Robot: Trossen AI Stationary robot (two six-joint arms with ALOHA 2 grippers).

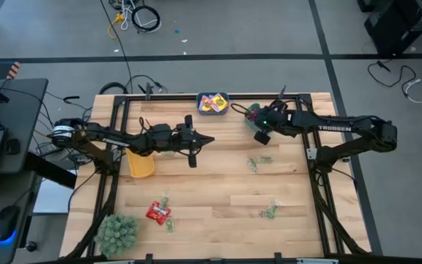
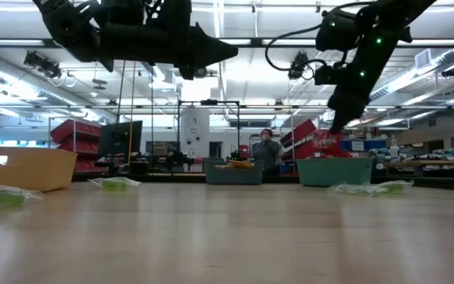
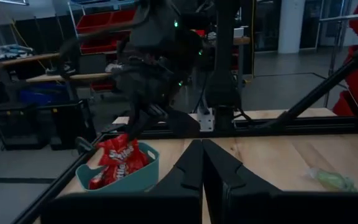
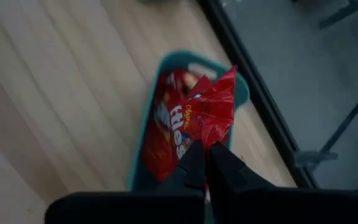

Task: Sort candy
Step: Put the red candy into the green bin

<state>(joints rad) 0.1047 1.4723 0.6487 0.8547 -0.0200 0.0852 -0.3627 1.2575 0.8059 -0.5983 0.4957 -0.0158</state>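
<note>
My right gripper (image 4: 206, 163) hangs over the teal bin (image 4: 143, 163) at the table's far right and is shut on a red candy packet (image 4: 211, 111). More red packets (image 3: 107, 176) lie in that bin. My left gripper (image 3: 201, 163) is shut on nothing, raised above the table's middle (image 1: 205, 139) and pointing toward the right arm. A loose red packet lies on the wood near the near-left part of the table. Pale green pieces (image 1: 253, 163) (image 1: 271, 211) lie scattered on the wood. Yellow packets fill the grey bin (image 1: 212, 103) at the far edge. My right gripper pinches the red packet between its two fingers at the crumpled edge (image 4: 204, 138) nearest them. The fingers come from above, pointing down. The packet hangs below the fingertips over the teal bin (image 2: 333, 170); I cannot tell whether its lower end touches the packets inside.
A yellow bin (image 1: 140, 163) stands under the left arm. A green fuzzy plant ball (image 1: 117, 233) sits at the near-left corner. A dark frame rail (image 1: 310, 139) runs along the table's right side beside the teal bin. Bare wood lies open across the table's middle (image 1: 218, 183).
</note>
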